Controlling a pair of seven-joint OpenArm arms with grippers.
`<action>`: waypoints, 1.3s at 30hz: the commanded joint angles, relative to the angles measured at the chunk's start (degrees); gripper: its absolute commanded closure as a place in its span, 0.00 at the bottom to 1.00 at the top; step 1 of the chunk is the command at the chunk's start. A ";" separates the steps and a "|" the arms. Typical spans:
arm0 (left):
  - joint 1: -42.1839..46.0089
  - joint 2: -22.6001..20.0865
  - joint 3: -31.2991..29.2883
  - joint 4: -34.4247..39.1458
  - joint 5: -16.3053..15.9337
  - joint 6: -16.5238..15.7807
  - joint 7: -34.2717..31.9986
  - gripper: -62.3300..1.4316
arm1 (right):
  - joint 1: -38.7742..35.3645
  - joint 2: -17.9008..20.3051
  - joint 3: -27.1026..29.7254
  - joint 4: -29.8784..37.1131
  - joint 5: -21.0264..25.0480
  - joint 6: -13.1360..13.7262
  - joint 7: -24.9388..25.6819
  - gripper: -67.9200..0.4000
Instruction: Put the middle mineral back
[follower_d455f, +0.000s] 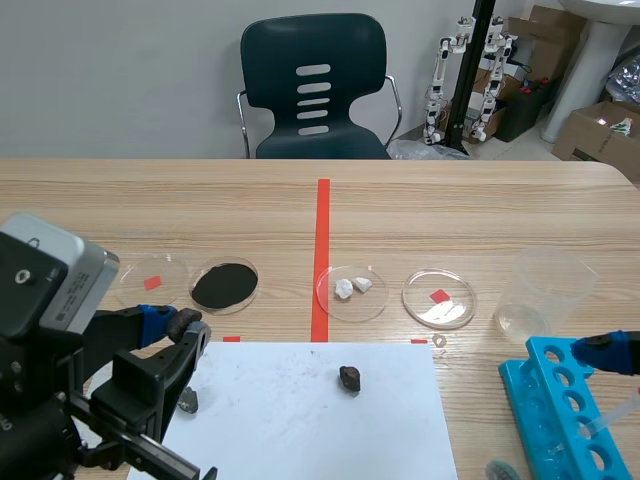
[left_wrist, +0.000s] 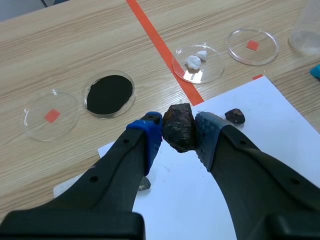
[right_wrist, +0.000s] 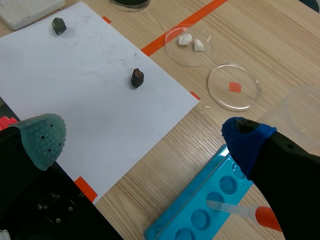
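My left gripper (left_wrist: 178, 132) is shut on a dark brown mineral (left_wrist: 179, 127), held above the near left part of a white paper sheet (left_wrist: 250, 150). In the scene view that gripper (follower_d455f: 178, 327) hangs low at the left and the mineral is visible between its fingers. A small dark mineral (follower_d455f: 349, 378) lies on the sheet's right half. A grey mineral (follower_d455f: 188, 401) lies at the sheet's left edge, just under my left gripper. My right gripper (right_wrist: 145, 137) stands open by the blue tube rack, with nothing between its fingers.
Behind the sheet stands a row of petri dishes: one with a red square (follower_d455f: 152, 280), one with black powder (follower_d455f: 225, 286), one with white pieces (follower_d455f: 351, 291), another with a red square (follower_d455f: 439, 298). A clear beaker (follower_d455f: 545, 295) and a blue tube rack (follower_d455f: 565, 420) stand at the right.
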 joint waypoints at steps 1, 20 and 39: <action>-0.15 0.26 -0.09 0.52 -0.15 -0.02 -1.16 0.80 | -0.11 0.00 -0.20 0.79 0.61 0.15 1.07 0.00; -0.15 0.26 -0.09 0.50 -0.15 -0.02 -0.74 0.80 | -0.11 0.00 -0.20 0.79 0.61 0.15 1.07 0.00; -0.20 1.20 0.76 0.24 -0.59 -0.02 0.96 0.80 | -0.11 0.00 -0.20 0.79 0.61 0.15 1.07 0.00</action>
